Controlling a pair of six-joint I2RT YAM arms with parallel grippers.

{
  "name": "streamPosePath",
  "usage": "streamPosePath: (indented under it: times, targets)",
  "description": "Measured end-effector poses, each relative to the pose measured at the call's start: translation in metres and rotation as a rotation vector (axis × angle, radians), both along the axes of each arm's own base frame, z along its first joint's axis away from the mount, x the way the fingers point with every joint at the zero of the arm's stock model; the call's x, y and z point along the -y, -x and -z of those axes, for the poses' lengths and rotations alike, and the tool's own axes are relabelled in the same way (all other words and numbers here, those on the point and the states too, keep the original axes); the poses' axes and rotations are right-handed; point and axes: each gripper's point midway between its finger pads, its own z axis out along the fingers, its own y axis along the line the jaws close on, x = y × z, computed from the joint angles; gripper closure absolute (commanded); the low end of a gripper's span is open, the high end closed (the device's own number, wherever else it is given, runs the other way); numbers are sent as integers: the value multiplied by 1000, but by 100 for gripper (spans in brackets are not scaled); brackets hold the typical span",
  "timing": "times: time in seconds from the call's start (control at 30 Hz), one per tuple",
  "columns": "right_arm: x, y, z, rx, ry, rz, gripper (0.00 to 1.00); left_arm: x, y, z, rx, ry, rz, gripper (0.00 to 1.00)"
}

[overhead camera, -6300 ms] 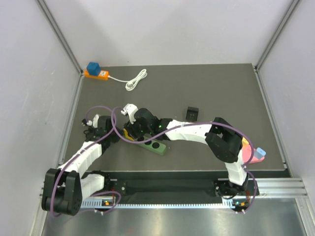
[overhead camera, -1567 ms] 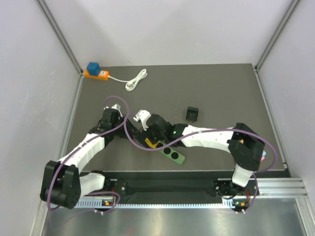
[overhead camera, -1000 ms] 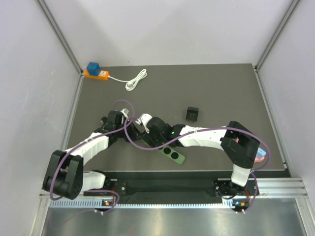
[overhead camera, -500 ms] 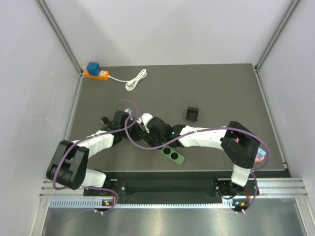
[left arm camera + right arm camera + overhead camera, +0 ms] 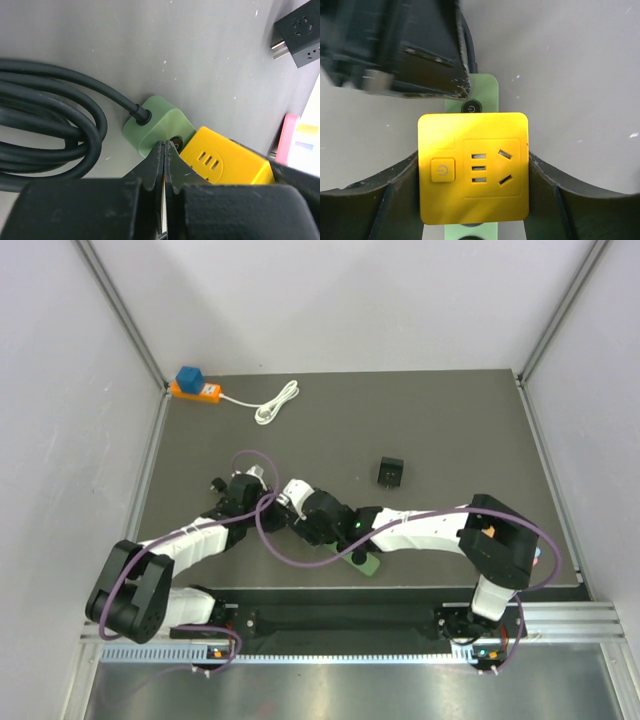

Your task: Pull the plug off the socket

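While the right gripper (image 5: 472, 157) is pinching the yellow plug (image 5: 225, 160) by its sides, seated on the green power strip (image 5: 160, 122) at the near edge of the table (image 5: 450, 420), the left gripper (image 5: 164, 147), jaws pressed together, is pinning the strip's cord end, so I'm advising a straight, rock-free pull.

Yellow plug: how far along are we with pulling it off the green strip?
Done: the right hand brackets the yellow plug, fingers against both sides, and the left hand, shut, presses its tips on the green strip near the cable end, apparently pinning it. In hand: that grip. Left: the pull itself; the plug sits seated on the strip, no gap showing.
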Motion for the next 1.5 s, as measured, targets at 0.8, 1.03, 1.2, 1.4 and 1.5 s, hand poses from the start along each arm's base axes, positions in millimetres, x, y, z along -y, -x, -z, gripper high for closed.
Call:
streamPosePath:
  times: [0.8, 1.03, 1.2, 1.4, 1.5]
  targets:
    - [-3, -25, -8, -212, -125, 69, 100, 5, -19, -4, 76, -13, -22, 100]
    - [-10, -28, -6, 14, 94, 14, 100, 0, -20, 0, 74, -38, -44, 100]
    - [-10, -39, -8, 25, 51, 40, 100, -11, 4, 30, -42, -96, -33, 100]
    - [-16, -40, -21, -210, -214, 53, 100, -8, 8, 29, -42, -101, -7, 100]
    - [-16, -41, -27, -248, -258, 61, 100, -11, 11, 28, -54, -123, -4, 100]
